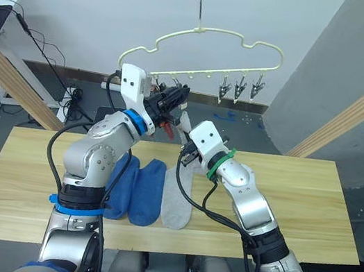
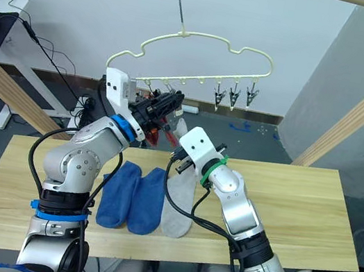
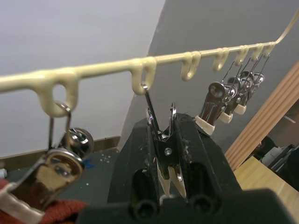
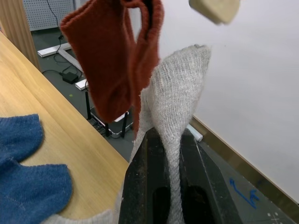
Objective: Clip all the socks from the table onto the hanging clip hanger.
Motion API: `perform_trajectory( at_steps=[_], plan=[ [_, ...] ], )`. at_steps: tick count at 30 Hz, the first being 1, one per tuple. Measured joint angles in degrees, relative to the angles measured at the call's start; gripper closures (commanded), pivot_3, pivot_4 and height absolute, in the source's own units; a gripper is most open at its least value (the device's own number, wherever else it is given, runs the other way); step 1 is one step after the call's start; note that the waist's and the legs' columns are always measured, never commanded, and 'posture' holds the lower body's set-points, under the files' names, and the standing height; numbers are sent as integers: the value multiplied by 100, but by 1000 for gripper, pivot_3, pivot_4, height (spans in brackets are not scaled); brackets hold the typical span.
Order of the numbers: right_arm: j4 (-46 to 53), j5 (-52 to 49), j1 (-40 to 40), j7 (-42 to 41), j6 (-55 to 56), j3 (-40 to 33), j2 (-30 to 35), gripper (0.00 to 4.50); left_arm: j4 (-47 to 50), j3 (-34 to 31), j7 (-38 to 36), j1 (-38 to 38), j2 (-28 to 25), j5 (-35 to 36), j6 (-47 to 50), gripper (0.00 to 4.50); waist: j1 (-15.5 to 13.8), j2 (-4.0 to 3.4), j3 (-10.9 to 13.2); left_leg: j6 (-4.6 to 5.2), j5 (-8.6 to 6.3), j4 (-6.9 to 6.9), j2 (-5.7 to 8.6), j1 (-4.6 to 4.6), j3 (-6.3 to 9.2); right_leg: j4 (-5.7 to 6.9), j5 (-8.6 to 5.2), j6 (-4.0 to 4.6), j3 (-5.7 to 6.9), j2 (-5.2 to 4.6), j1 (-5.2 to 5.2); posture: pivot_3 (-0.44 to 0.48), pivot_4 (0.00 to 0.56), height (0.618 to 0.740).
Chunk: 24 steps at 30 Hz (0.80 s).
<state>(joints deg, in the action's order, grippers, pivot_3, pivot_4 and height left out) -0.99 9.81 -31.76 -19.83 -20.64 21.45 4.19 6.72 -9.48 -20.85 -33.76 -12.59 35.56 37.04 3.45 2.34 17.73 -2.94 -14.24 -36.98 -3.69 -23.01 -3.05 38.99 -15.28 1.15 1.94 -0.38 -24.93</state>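
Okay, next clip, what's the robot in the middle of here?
It is hanging socks. The left end effector squeezes a clip on the clip hanger, while the right end effector lifts a grey sock toward it. A rust red sock already hangs. Two blue socks and another grey sock lie on the table.

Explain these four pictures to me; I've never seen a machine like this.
It is a two-armed robot. Two pictures look down from its head; the other two come from cameras on its wrists. On the table lie two blue socks and a grey sock. The right tool pinches another grey sock, lifting it toward the hanger above. The left tool squeezes one clip on the hanger, spreading its tips. A red sock already hangs from a neighbouring clip.
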Motion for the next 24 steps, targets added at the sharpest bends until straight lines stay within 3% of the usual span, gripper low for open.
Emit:
perform_trajectory(
  at_steps=[8,24],
  plan=[
    [-179,10,-316,84,30,-14,-196,4500,0,0,38,-2,1,35,0,4205,-1,0,0,0,0,0,0,-1,2,-1,0,1,0,-1,0,-156,292,740],
    [13,0,-6,128,6,-99,-214,4500,0,-6,145,-2,-18,34,-15,4205,2,0,0,0,0,0,0,-1,4,2,1,2,-1,-1,-2,-160,294,740]
  ],
)
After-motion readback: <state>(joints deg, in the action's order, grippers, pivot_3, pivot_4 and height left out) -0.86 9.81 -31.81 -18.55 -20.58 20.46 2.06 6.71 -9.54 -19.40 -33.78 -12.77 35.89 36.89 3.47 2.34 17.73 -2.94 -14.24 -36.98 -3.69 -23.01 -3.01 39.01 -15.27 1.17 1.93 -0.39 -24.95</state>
